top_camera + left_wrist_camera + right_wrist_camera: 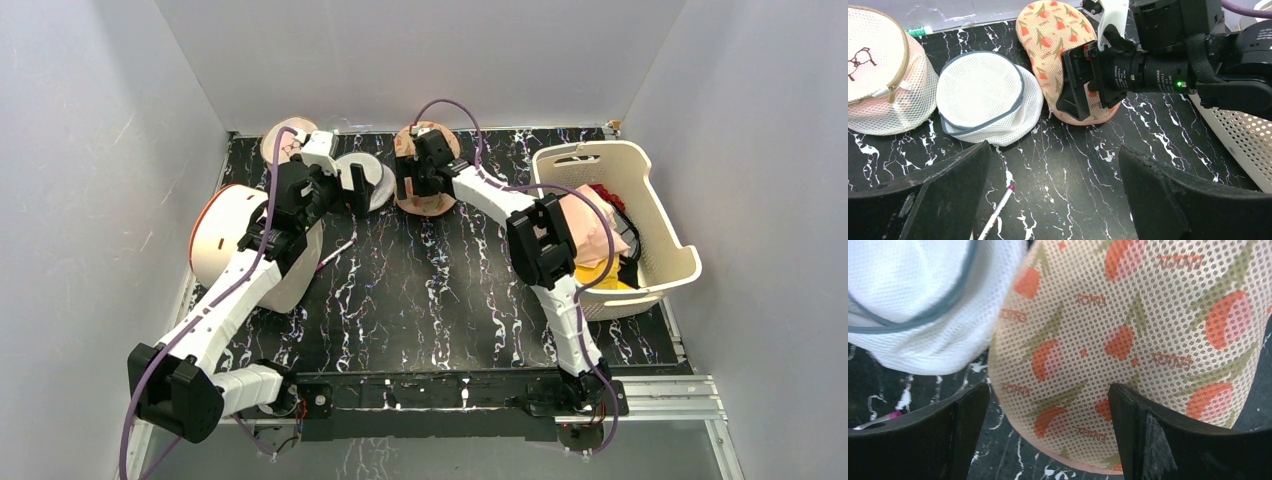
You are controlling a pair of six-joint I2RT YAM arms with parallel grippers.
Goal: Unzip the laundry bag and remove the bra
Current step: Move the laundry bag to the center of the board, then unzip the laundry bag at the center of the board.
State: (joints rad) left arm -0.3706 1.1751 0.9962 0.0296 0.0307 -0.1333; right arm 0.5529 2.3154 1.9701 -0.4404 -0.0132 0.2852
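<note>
The laundry bag (437, 203) is seen at the far side of the table (450, 290), largely covered by the right gripper (408, 185). A white pouch (380, 178) lies just beside it (leftward), by the left gripper (356, 188). A basket (676, 262) of clothes is set at the right.

White mesh pouch (980, 97), pink pouch (878, 75), basket (668, 222)

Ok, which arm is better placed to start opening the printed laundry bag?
Right. The right gripper hangs open directly over the laundry bag, which fills the right wrist view. The left gripper, also open, sits higher over the table, by the white mesh pouch.
</note>
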